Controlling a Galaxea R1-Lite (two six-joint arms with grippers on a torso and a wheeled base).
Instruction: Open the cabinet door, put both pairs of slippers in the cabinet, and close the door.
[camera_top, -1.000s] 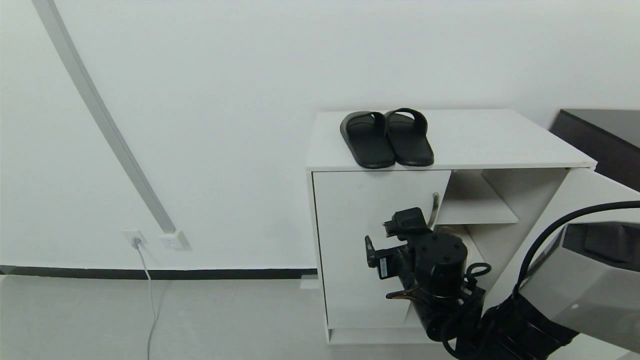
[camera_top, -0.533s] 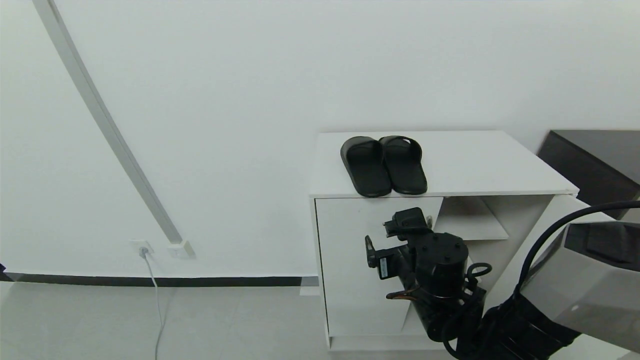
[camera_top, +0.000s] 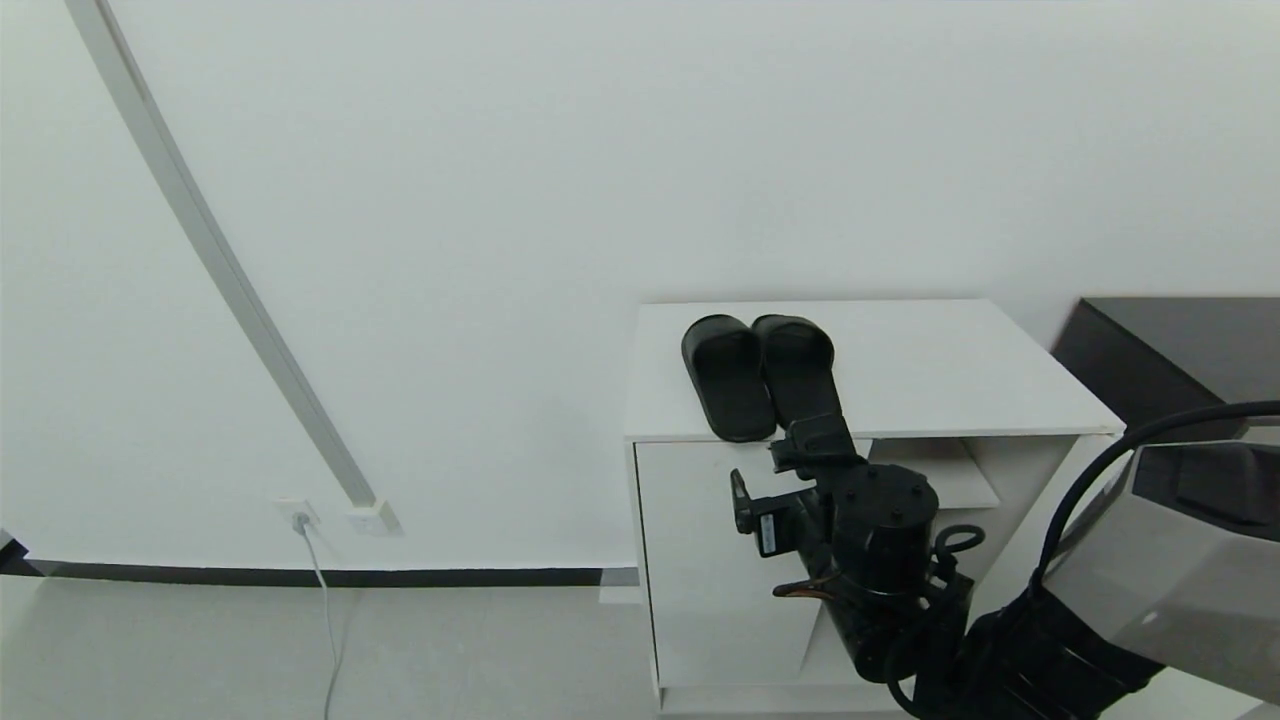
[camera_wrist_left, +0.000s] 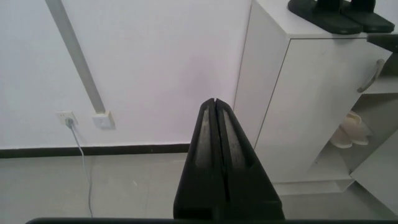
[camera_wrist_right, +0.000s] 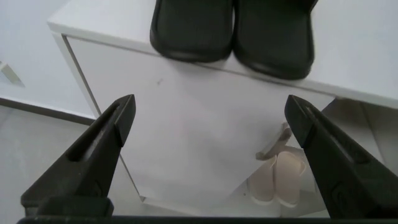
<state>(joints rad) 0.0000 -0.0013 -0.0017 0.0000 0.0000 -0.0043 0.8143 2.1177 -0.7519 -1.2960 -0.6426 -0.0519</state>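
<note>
Head view has shifted as a whole over the last second: the cabinet (camera_top: 930, 370) and the socket (camera_top: 298, 518) both sit lower in the picture and the cabinet looks smaller, so the camera has moved and the things have not. The right arm keeps its place in the picture. Against the cabinet, its wrist has therefore risen from handle height to the front edge of the top, just before the black slippers (camera_top: 765, 375). These lie side by side on the cabinet top, their near ends at that edge. In the right wrist view the right gripper (camera_wrist_right: 210, 109) faces them from just below, jaws spread wide and holding nothing. This looks like a line-up for picking the black pair. The pale slippers (camera_wrist_right: 280, 177) already stand low inside the cabinet, and the open door (camera_top: 1065, 495) swings out to the right, so one pair seems done. The left gripper (camera_wrist_left: 215, 109) has its jaws pressed together and hangs well apart from the cabinet, off its left side. The way in is likely narrow: the shut door (camera_top: 700, 560) covers the left half, its handle (camera_wrist_right: 273, 144) juts beside the opening, and a shelf (camera_top: 935, 470) crosses it. A cable (camera_top: 325, 620) hangs from the socket, a conduit (camera_top: 200, 240) slants up the wall, and a dark unit (camera_top: 1170, 340) stands to the right.
</note>
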